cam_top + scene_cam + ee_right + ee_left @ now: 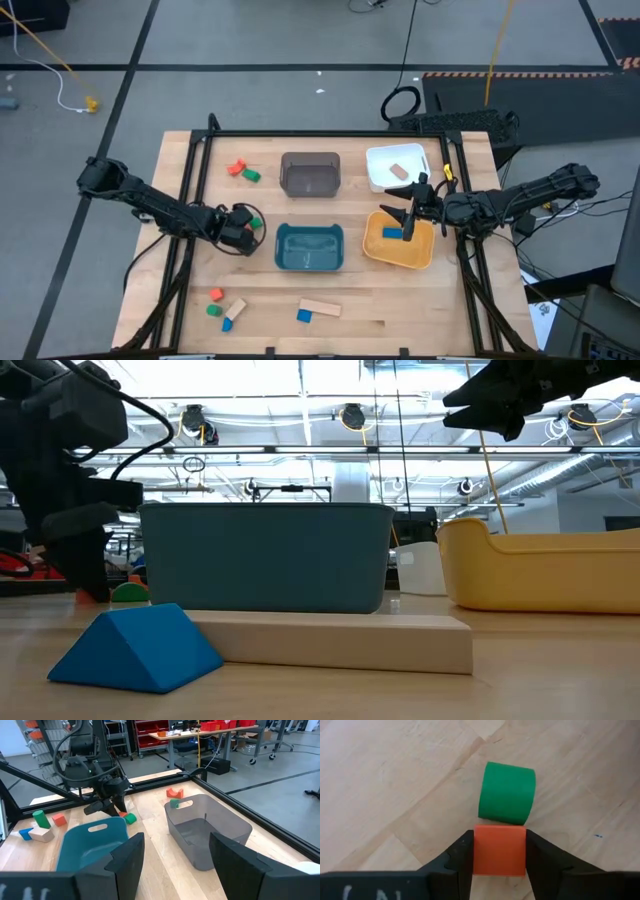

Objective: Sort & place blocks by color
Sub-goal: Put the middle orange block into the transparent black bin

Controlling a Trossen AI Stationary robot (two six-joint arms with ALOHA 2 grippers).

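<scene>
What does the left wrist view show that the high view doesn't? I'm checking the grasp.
Only the left wrist view shows the left gripper with its fingers against both sides of the orange block, which touches the green block. Only the high view shows the four trays and the right gripper over the yellow tray. Both show the green block and the wooden table.

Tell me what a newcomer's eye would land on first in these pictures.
First, the left claw at the table's left middle, its jaws against both sides of a small orange wooden cube, with a green wooden cylinder touching that cube's far side. Next, four trays at the centre: teal plastic tray, grey plastic tray, white tray and yellow tray. The right claw hangs open above the yellow one.
</scene>
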